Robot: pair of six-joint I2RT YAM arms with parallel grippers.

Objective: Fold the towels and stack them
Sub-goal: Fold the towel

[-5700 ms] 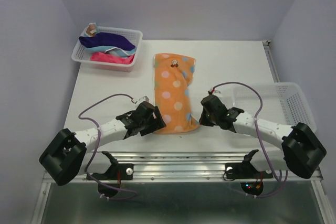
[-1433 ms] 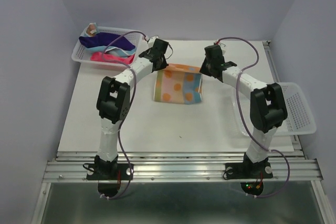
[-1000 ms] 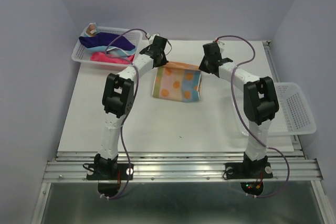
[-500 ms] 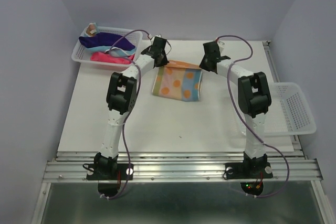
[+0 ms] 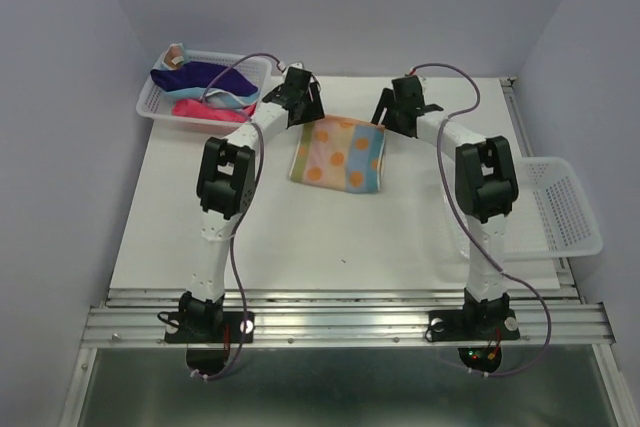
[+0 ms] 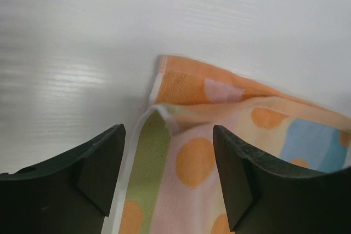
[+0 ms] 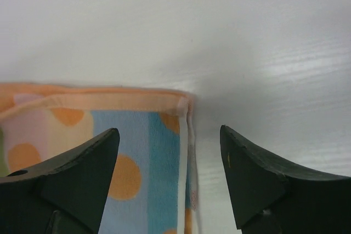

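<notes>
Both arms stretched toward 12 o'clock. Left gripper spread wide, empty, over 11 o'clock corner of folded patterned towel; right gripper likewise, over 1 o'clock corner. Towel flat on table.

open table before towel, basket far left

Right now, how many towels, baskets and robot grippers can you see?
Soft cloth towels: 4 I can tell apart: orange-pastel dotted towel, navy-purple towel, bright pink towel, light blue towel
White plastic mesh baskets: 2: far-left basket, right basket
Black two-finger grippers: 2, both open: left gripper, right gripper
Total: 8
</notes>
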